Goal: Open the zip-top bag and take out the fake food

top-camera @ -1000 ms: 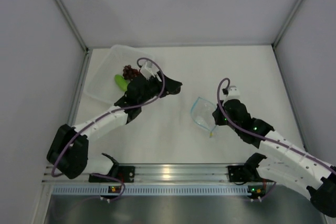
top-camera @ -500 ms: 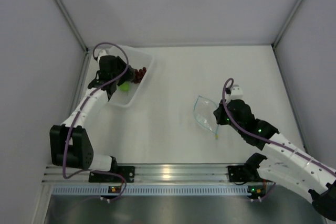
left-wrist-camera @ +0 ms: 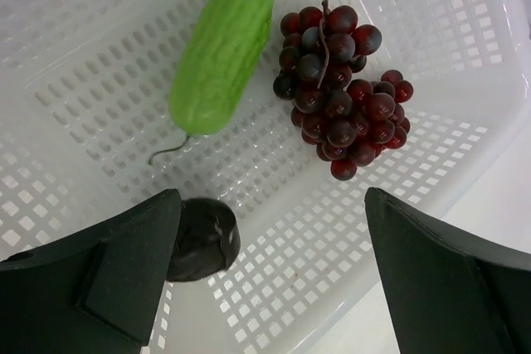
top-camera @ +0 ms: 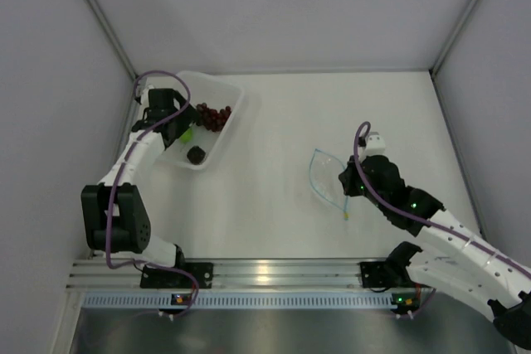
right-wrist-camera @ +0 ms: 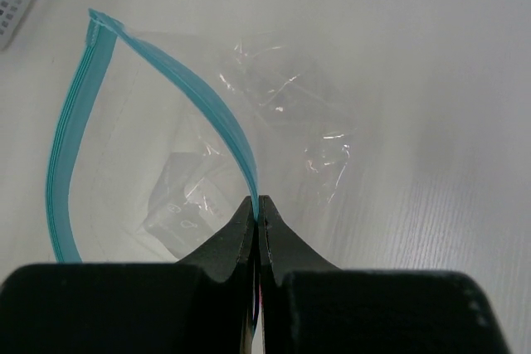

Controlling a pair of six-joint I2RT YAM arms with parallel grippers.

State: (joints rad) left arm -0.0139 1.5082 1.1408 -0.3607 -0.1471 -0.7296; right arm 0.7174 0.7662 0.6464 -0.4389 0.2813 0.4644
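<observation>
Pinching the zip-top bag [right-wrist-camera: 199, 147], right end effector [right-wrist-camera: 257, 203] (grip plain wrist-side only)

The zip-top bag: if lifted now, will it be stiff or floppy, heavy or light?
Probably floppy: the zip-top bag is thin, crinkled film, and the right gripper pinches only one edge of its mouth. Likely very light, since it looks empty.

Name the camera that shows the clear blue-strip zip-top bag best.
Right wrist: the clear crinkly zip-top bag fills the frame, mouth open, right gripper pinching its blue strip. Top external shows it small; left wrist not at all.
</observation>
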